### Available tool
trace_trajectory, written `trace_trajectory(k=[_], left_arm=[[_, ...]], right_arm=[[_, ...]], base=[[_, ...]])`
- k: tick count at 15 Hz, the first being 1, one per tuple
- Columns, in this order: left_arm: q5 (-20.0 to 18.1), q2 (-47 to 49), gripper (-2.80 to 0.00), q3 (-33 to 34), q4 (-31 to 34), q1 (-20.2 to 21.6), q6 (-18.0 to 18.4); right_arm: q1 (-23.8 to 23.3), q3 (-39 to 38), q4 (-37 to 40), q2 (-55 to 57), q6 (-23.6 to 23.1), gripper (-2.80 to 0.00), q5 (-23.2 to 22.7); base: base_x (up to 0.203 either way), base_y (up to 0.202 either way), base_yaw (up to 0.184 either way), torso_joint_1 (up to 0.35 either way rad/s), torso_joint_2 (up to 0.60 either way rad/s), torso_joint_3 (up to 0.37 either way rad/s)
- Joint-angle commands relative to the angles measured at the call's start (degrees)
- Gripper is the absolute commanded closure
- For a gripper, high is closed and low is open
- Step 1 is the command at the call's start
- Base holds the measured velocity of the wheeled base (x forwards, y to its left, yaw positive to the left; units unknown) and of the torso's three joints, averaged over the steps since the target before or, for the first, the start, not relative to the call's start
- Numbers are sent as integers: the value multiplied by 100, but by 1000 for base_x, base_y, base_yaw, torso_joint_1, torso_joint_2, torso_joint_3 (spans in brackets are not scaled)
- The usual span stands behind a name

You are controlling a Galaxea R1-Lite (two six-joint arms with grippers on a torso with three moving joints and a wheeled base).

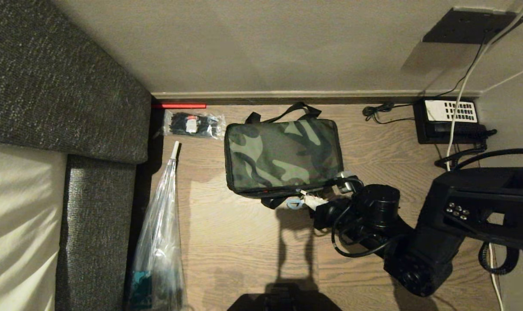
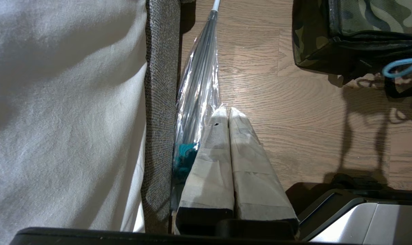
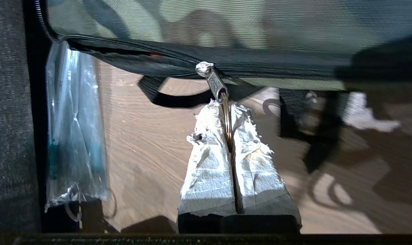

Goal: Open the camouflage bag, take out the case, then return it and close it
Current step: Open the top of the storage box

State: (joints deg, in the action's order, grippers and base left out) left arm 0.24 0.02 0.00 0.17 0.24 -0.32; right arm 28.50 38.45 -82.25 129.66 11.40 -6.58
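Observation:
The camouflage bag (image 1: 283, 155) lies flat on the wooden floor with its lid down and its black straps spread at the far and near sides. My right gripper (image 1: 313, 201) is at the bag's near right edge. In the right wrist view its paper-wrapped fingers (image 3: 209, 160) are shut on the metal ring of the zip pull (image 3: 214, 80), which hangs from the slider on the bag's (image 3: 226, 20) black zip line. The case is out of view. My left gripper (image 2: 228, 110) hangs shut and empty high at the left, away from the bag (image 2: 362, 20).
A grey upholstered seat (image 1: 71, 86) fills the left. A clear-wrapped umbrella (image 1: 162, 224) leans along it. A clear packet of black items (image 1: 194, 124) lies left of the bag. A black telephone (image 1: 454, 119) with cables sits at the far right by the wall.

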Motion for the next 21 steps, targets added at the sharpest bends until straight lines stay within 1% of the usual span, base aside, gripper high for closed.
trace_trajectory(k=[1, 10, 13, 14, 17, 21], left_arm=[[2, -11, 0, 9, 1, 3, -4], [2, -11, 0, 18, 1, 11, -4], [2, -11, 0, 9, 1, 2, -4], [2, -11, 0, 17, 1, 2, -4], [2, -11, 0, 18, 1, 2, -4], [2, -2, 0, 9, 1, 2, -4]], right_arm=[[-106, -253, -42, -257, -8, 0, -24], [-709, -509, -45, -245, -285, 0, -98], [-852, -635, -46, -278, -590, 0, -98], [-893, -722, -46, -290, -629, 0, -98], [-952, -752, -46, -292, -656, 0, -98], [-1154, -743, -46, -310, -648, 0, -89]], base=[[0, 0, 0, 0, 0, 0], [0, 0, 0, 0, 0, 0], [0, 0, 0, 0, 0, 0], [0, 0, 0, 0, 0, 0], [0, 0, 0, 0, 0, 0], [0, 0, 0, 0, 0, 0]])
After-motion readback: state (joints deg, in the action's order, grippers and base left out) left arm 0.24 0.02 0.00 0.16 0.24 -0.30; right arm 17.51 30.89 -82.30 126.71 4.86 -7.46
